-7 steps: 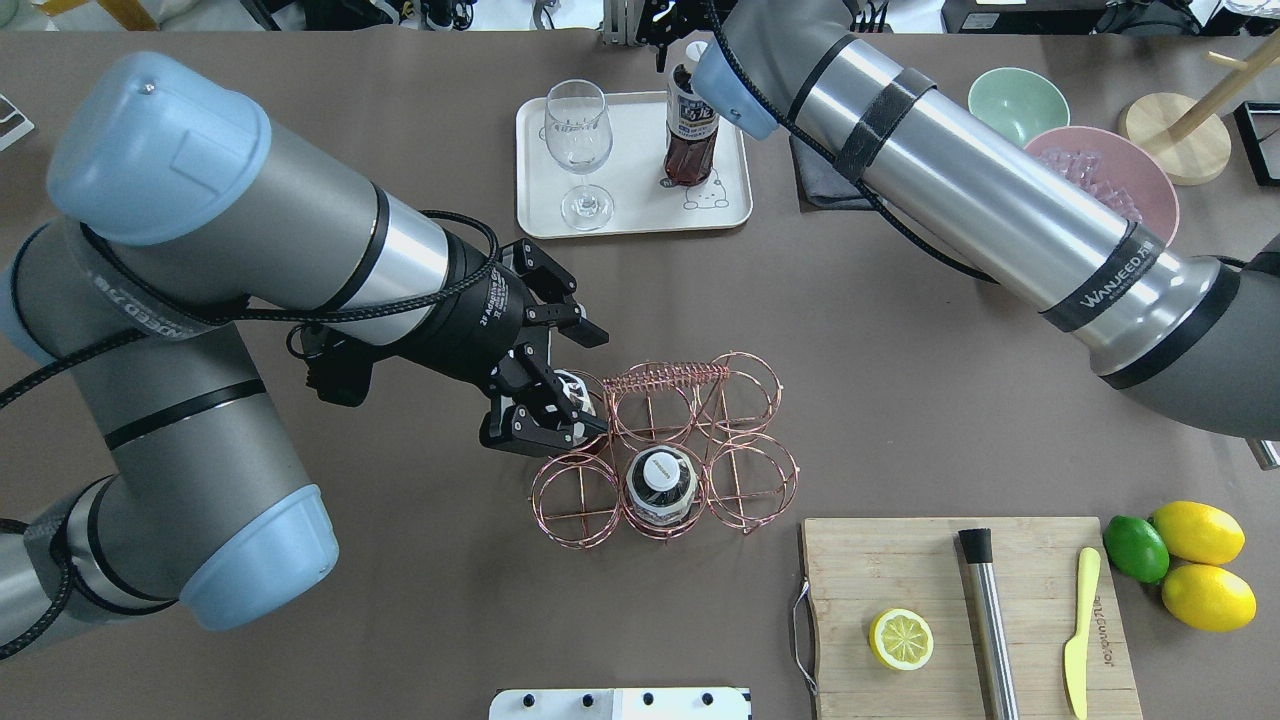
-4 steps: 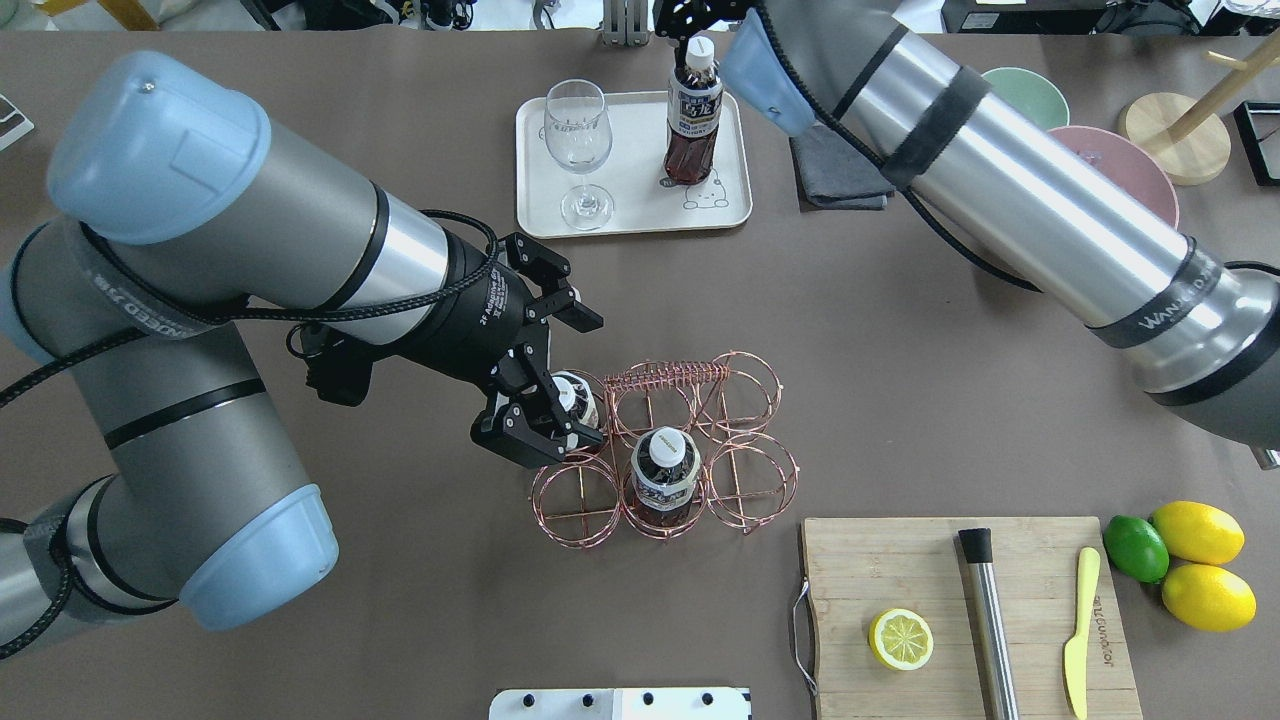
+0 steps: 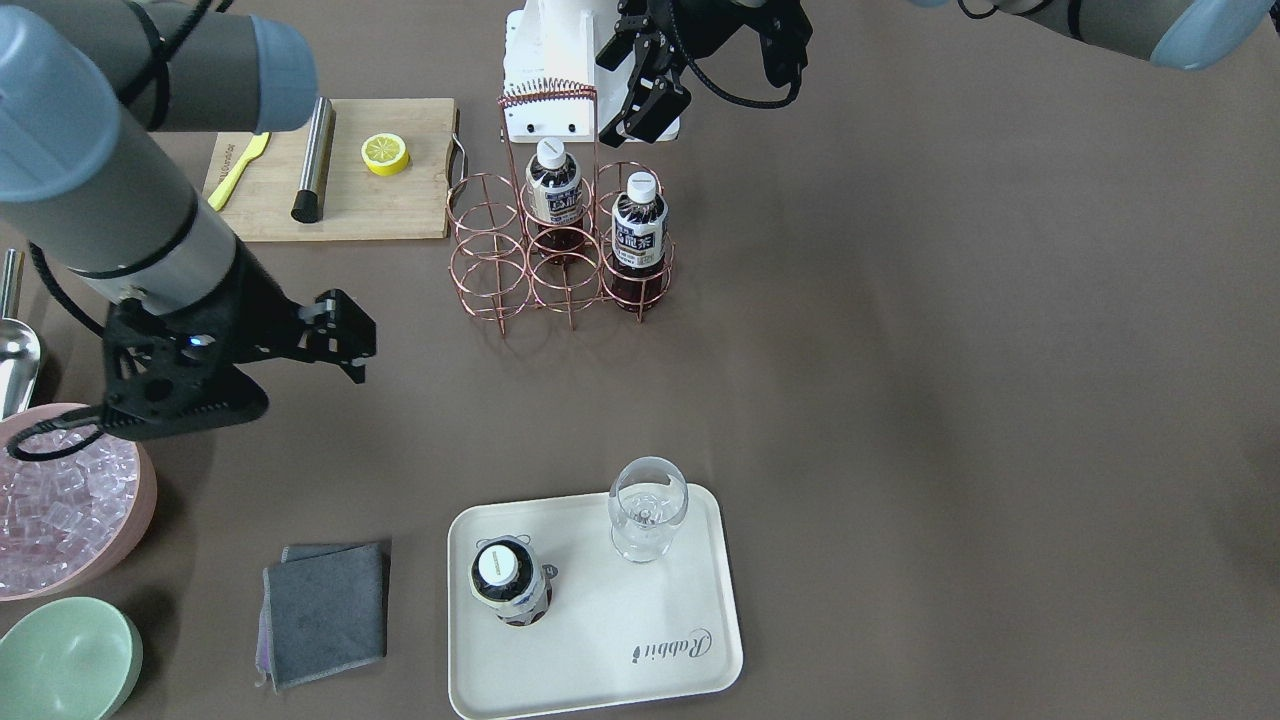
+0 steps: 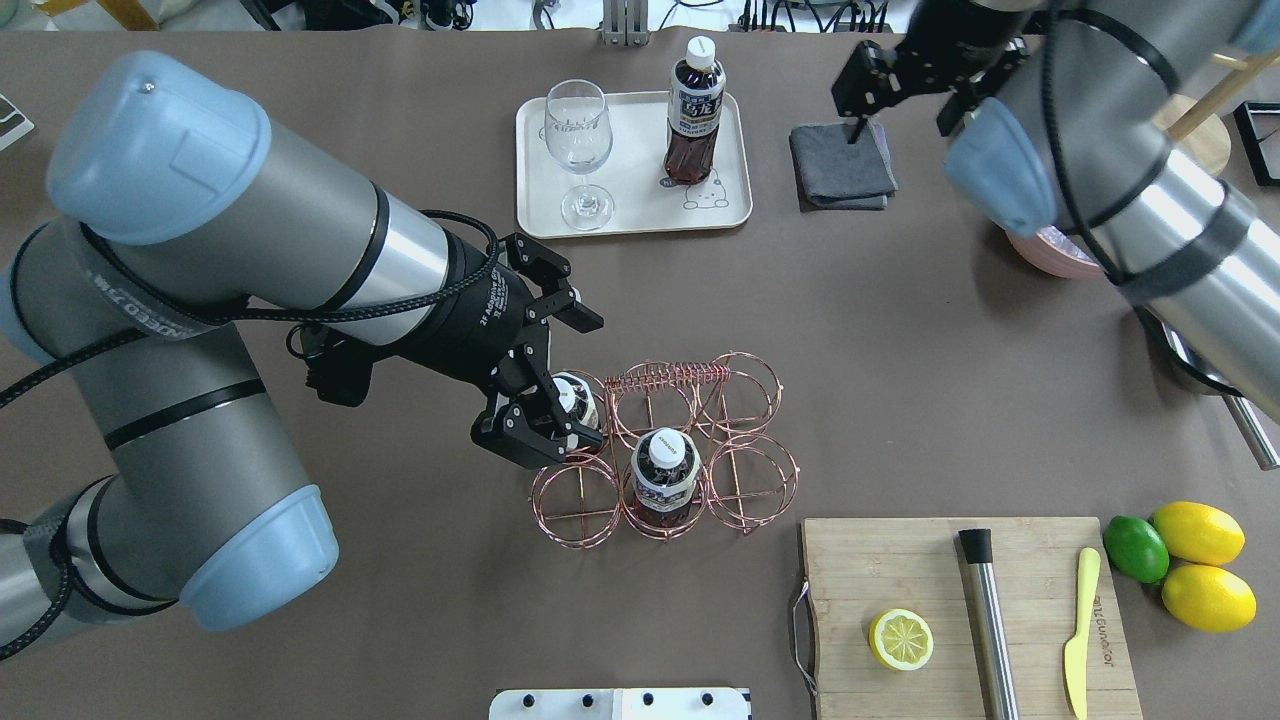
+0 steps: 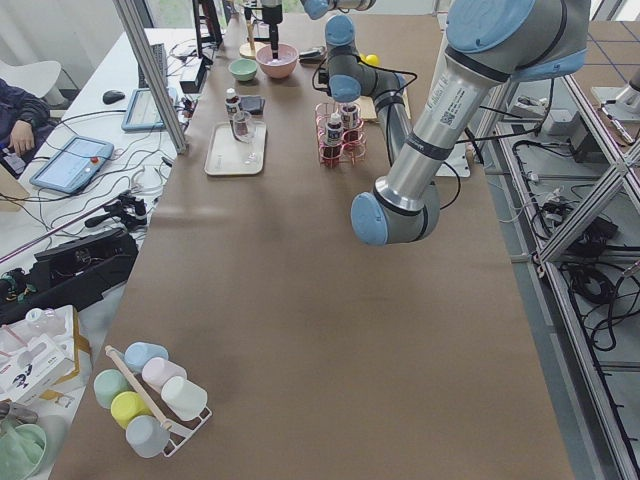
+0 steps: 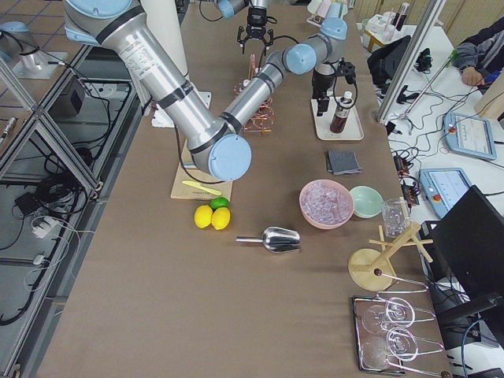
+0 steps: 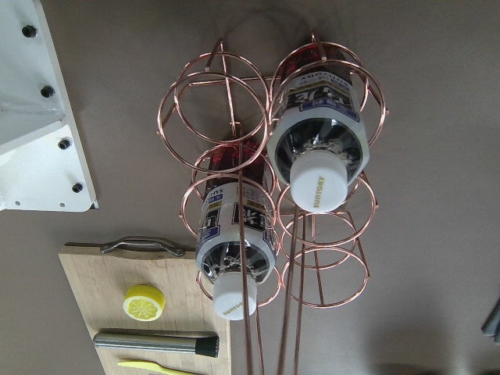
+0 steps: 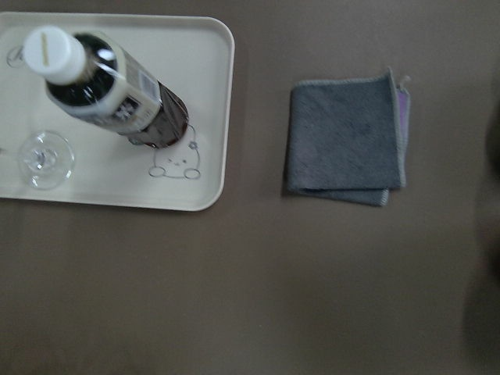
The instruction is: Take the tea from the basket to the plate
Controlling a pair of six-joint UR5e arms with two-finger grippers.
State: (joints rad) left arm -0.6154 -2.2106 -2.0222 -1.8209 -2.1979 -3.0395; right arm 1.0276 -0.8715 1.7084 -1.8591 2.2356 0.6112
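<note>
On brown table point(image 4: 900, 350) | tea point(image 4: 694, 110) upright on plate point(image 4: 640, 150) | left gripper point(image 4: 558, 385) wide over basket point(image 4: 740, 470) | right gripper point(image 3: 352, 340) wide

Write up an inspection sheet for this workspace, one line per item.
Surface: brown table, no spills seen.
Job's things: placed tea bottle upright on the cream tray; middle tea bottle and corner tea bottle in the copper wire basket.
Clutter: wine glass on the tray; grey cloth; cutting board with lemon half, steel muddler and yellow knife; pink bowl of ice.
Grippers: left tool open above the corner tea bottle; right tool open near the grey cloth, holding nothing.
Cables: black cable along the left arm, clear of the basket.
Surroundings: seated operator beside the table.
</note>
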